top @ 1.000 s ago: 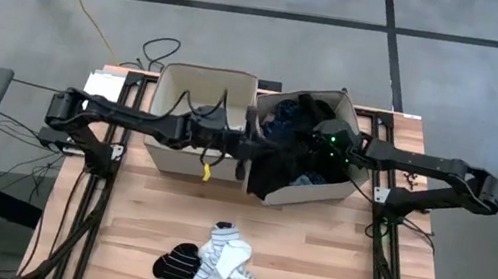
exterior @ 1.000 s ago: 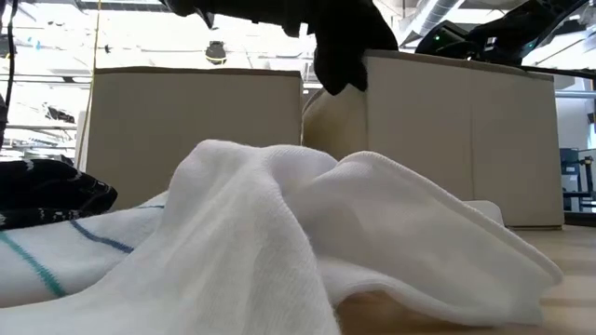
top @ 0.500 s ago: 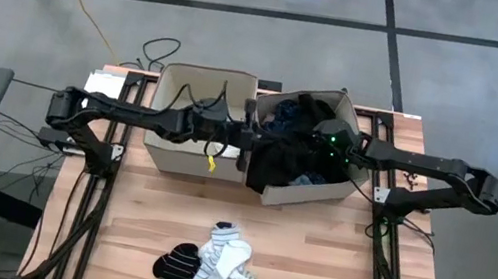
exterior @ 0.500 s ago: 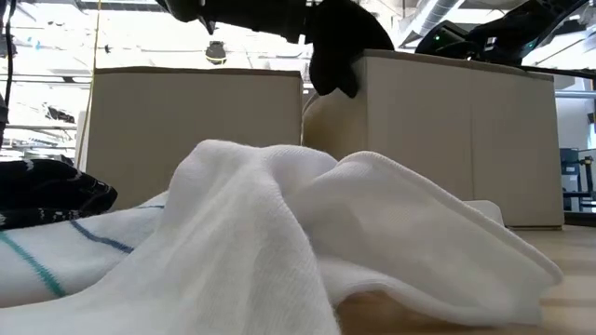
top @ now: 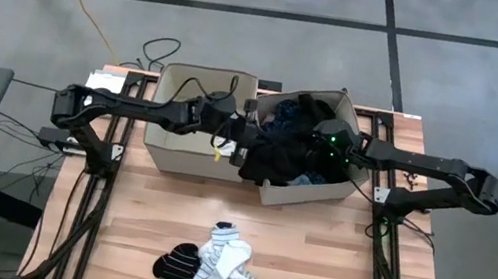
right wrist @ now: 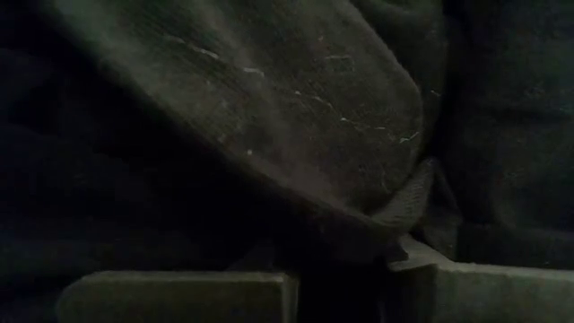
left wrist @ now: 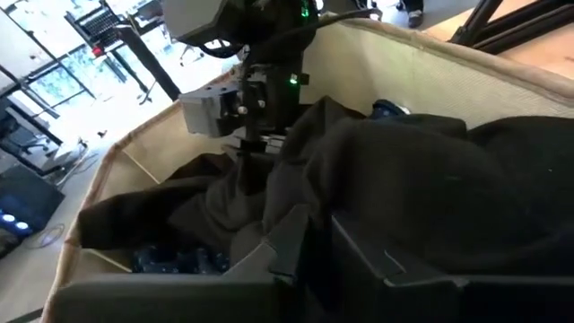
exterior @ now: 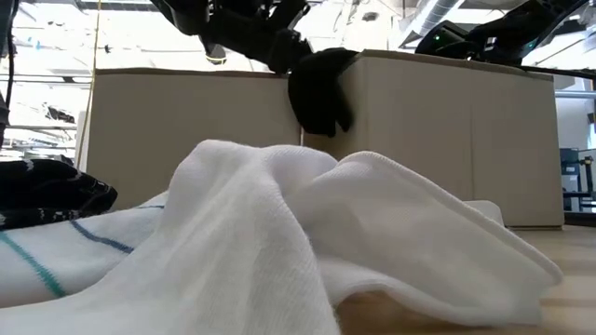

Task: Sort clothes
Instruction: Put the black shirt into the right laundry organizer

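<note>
A black garment (top: 271, 158) lies heaped in the right beige bin (top: 313, 193) and spills over its left near corner; in the low view a flap of the garment (exterior: 318, 88) hangs down that wall. My left gripper (top: 240, 146) stands at that corner, shut on the garment. My right gripper (top: 313, 148) is inside the bin, part open at dark cloth. The left beige bin (top: 187, 157) stands beside it. White socks (top: 223, 262) and a black striped sock (top: 175, 264) lie heaped near the table's front edge. My left gripper pinches a bunched fold of the black garment (left wrist: 300, 224) between its two fingers (left wrist: 260, 265), coming almost level from the table's left. The cloth lies slack over the bin's rim and partly hangs outside. My right gripper rests part open against the black cloth (right wrist: 395, 215), slanting down from the right. The cloth rises to the gripper (left wrist: 251, 135) and rests on the pile.
A blue patterned piece (left wrist: 175, 260) lies deep in the right bin under the black cloth. Bare wood (top: 328, 274) lies between the bins and the socks and to the right of the socks. Cables (top: 163, 47) trail on the floor behind the table.
My left gripper has sunk and swung toward the table's far edge and the right bin, rolling and tipping more level. The black garment's part that hung down the bin's near wall now hangs lower at the bin's left near corner.
</note>
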### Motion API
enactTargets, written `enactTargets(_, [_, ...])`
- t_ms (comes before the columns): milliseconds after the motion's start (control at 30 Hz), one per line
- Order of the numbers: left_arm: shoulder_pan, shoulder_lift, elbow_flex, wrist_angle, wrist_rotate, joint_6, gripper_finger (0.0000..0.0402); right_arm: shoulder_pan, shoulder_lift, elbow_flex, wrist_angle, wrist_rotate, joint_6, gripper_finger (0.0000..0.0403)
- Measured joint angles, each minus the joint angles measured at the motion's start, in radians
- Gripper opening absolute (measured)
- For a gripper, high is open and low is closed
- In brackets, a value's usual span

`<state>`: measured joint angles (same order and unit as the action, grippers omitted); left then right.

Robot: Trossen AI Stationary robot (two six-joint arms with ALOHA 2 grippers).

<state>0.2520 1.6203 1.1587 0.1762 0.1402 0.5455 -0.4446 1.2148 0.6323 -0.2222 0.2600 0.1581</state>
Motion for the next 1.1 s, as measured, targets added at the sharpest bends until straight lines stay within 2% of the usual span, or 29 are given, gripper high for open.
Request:
enactTargets(233, [0.000,-0.010,0.003,0.013,0.020,-0.004,0.0116,0.000,0.000,0.000,0.000,0.000,-0.001,0.0063])
enactTargets(300, [0.001,-0.010,0.037,-0.018,0.020,-0.025,0.0141,0.000,0.000,0.000,0.000,0.000,-0.001,0.0063])
enactTargets(500, [-0.003,-0.024,0.214,-0.264,0.051,-0.089,0.0196,0.000,0.000,0.000,0.000,0.000,-0.001,0.0063])
enactTargets(700, [-0.024,-0.027,0.436,-0.539,0.059,-0.122,0.0208,0.000,0.000,0.000,0.000,0.000,-0.001,0.0063])
enactTargets(867, [-0.059,-0.026,0.598,-0.745,-0.040,-0.118,0.0208,0.000,0.000,0.000,0.000,0.000,-0.001,0.0063])
enactTargets(1033, [-0.115,-0.059,0.696,-0.892,-0.257,-0.039,0.0208,0.000,0.000,0.000,0.001,0.000,0.000,0.0063])
enactTargets(1100, [-0.134,-0.086,0.707,-0.942,-0.300,-0.031,0.0208,0.000,0.000,0.000,0.002,0.000,0.000,0.0063])
